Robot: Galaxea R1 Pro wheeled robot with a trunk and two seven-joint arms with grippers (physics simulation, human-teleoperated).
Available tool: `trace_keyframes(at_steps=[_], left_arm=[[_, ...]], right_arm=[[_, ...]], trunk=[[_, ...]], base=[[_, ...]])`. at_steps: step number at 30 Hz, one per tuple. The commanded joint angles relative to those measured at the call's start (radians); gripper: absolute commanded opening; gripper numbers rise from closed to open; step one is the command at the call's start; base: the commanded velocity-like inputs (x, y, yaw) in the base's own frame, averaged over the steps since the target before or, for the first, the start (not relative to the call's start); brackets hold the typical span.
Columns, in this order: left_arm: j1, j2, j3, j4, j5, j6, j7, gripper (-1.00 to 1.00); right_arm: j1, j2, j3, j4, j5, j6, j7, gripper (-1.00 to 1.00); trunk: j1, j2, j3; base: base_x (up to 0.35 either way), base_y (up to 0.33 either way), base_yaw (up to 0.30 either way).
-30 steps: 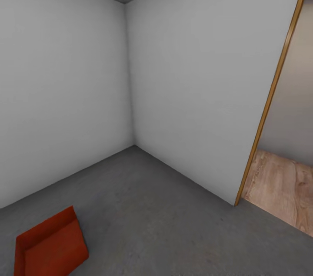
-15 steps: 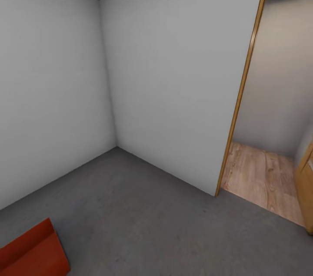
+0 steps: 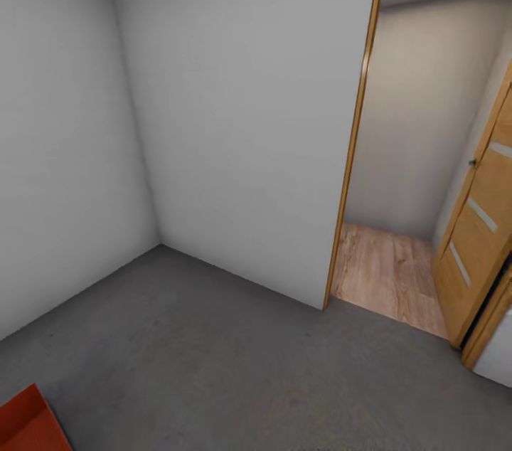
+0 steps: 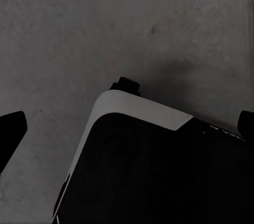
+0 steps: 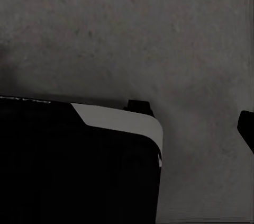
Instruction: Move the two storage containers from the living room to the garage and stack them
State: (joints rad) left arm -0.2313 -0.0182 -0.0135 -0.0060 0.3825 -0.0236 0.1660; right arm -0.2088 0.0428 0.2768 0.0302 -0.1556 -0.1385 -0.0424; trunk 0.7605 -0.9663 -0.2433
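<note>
One red-orange storage container [image 3: 28,422] sits on the dark grey concrete floor [image 3: 235,365] of the garage, near the white wall [image 3: 64,166], apart from the doorway [image 3: 398,152]. Beyond the open wooden door [image 3: 480,223] lies a light plank floor [image 3: 387,273]. Both wrist views look down on concrete and the robot's base [image 4: 159,171]; how either gripper's jaws stand I cannot tell.

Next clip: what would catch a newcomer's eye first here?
The open doorway at the head view's right, wood-framed, leads onto light plank flooring, with a slatted wooden door swung beside it. At the lower left corner, a red-orange storage container sits on the grey concrete floor.
</note>
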Motion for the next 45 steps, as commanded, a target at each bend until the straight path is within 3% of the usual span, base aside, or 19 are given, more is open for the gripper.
trace_keyframes(at_steps=[1, 39, 45], left_arm=[[0.0, 0.0, -0.002, 0.0, 0.006, -0.002, 0.003, 1.0], [0.0, -0.001, -0.002, 0.003, 0.006, -0.002, -0.002, 1.0], [0.0, -0.002, -0.002, 0.003, 0.006, -0.003, -0.029, 1.0]], right_arm=[[-0.001, 0.001, 0.009, 0.003, -0.01, -0.006, -0.002, 1.0], [-0.001, -0.002, 0.01, 0.002, -0.011, -0.002, -0.001, 1.0], [-0.001, -0.002, 0.009, 0.002, -0.015, -0.002, -0.001, 1.0]], trunk=[[0.0, -0.001, -0.002], [0.0, -0.001, -0.016], [0.0, -0.001, -0.018]], base=[[0.0, 0.0, -0.294], [0.0, 0.0, -0.297], [0.0, 0.0, -0.297]])
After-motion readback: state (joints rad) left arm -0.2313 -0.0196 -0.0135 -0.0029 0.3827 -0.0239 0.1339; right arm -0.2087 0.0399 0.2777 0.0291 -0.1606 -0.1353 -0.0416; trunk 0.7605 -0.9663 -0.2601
